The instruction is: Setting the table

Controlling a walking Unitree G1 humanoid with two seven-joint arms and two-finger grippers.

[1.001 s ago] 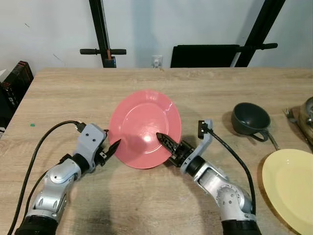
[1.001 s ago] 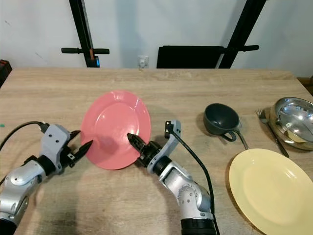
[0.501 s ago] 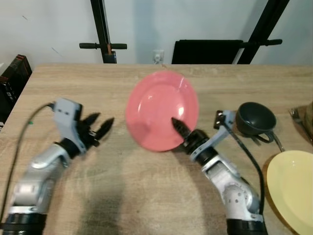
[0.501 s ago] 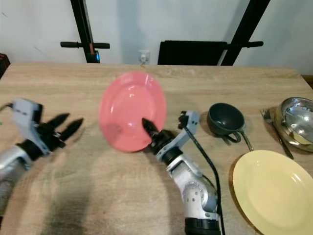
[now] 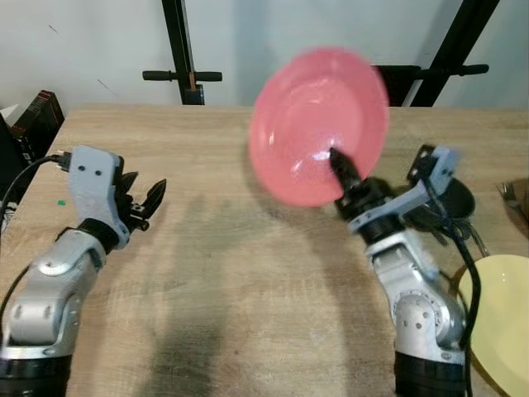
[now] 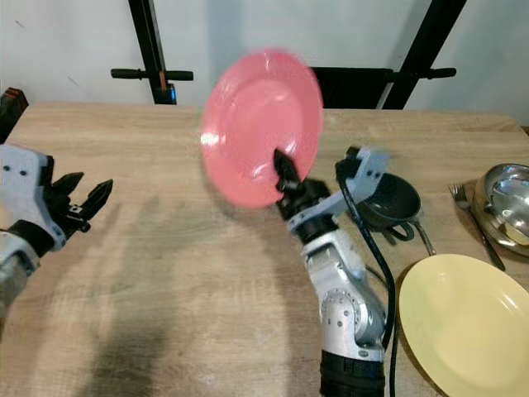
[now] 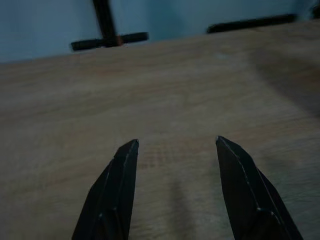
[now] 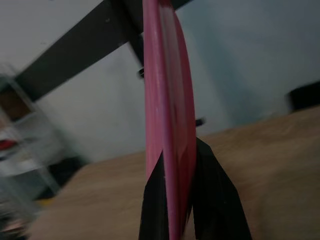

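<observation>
Above the table [image 5: 223, 273] | right gripper [image 8: 176, 172] clamps pink plate [image 5: 318, 124]; left gripper [image 7: 175, 150] spread apart

Far past my worktop is a white wall [image 5: 91, 41]. Two black stands [image 5: 177, 50] lean against it. A dark box [image 5: 37, 112] sits on my far left.

The pink plate [image 5: 318, 124] is smeared with motion blur, its rim soft all the way round. One finger of the right gripper [image 8: 175, 165] sits behind the plate, out of sight from the head camera. The dark cup [image 6: 388, 200] is half hidden behind the right arm. The yellow plate [image 5: 500, 314] runs off the frame edge. The silver bowl [image 6: 504, 198] is cut off too, its contents unreadable.
</observation>
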